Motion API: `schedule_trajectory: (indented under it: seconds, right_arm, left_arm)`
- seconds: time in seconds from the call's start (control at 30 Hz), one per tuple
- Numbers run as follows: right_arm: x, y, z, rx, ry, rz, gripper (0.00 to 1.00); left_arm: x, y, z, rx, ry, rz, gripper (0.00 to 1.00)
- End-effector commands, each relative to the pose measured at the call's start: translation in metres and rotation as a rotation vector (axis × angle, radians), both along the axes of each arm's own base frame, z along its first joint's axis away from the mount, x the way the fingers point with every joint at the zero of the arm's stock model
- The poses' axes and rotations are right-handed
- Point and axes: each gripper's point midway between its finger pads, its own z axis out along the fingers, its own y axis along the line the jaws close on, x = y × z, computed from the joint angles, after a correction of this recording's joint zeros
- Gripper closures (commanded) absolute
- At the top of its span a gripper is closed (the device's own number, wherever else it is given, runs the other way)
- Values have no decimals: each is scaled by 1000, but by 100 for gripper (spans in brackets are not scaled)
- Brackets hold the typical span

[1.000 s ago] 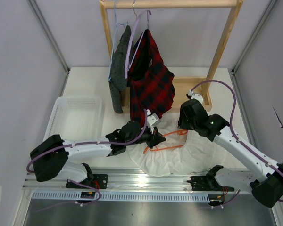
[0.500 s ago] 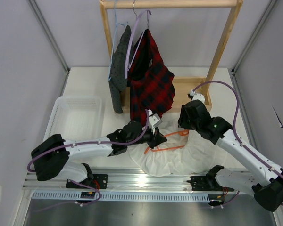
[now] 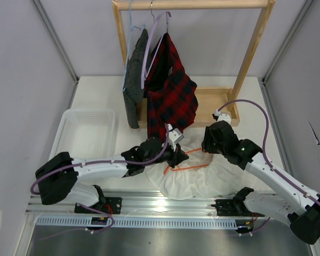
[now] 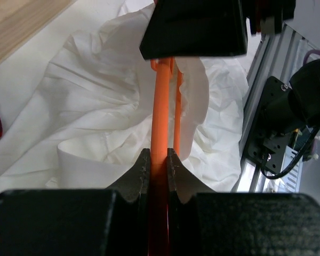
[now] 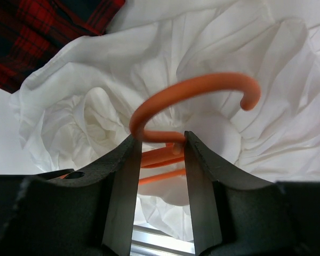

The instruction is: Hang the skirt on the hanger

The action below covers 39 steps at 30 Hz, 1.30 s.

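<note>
While the skirt [image 3: 205, 181] lies crumpled on the counter [image 3: 96, 90] betw. the two arms, the hanger [image 3: 192, 167] runs across its top. L tool [image 4: 159, 160] is clamped on one orange bar of it. R tool [image 5: 159, 141] is part open around the hook's base, hook curling twd cam. Plaid garment [image 3: 170, 96] hangs on wood rack [image 3: 250, 53] behind.

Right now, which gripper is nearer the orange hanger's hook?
Right. The right gripper is part open around the neck of the hanger directly under the hook; the left gripper clamps a bar at its opposite end.
</note>
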Motion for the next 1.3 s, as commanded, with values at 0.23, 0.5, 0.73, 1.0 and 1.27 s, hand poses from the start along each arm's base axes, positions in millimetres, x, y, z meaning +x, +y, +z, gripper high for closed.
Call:
schedule_trajectory:
  seconds: [0.23, 0.5, 0.73, 1.0, 1.27]
  right_arm:
    - [-1, -1, 1, 17, -29, -20, 64]
    - [4, -6, 2, -4, -46, -58, 100]
    - [4, -12, 5, 6, -86, -75, 100]
    - [-2, -13, 7, 41, -112, -62, 100]
    - [-11, -14, 5, 80, -136, -45, 100]
  left_arm:
    - [12, -18, 53, -120, -66, 24, 100]
    - [1, -24, 56, -109, -75, -24, 100]
    - [14, -11, 59, -64, -65, 79, 75]
    - [37, 29, 66, 43, -33, 314, 44]
    - [51, 55, 48, 179, 76, 450, 43]
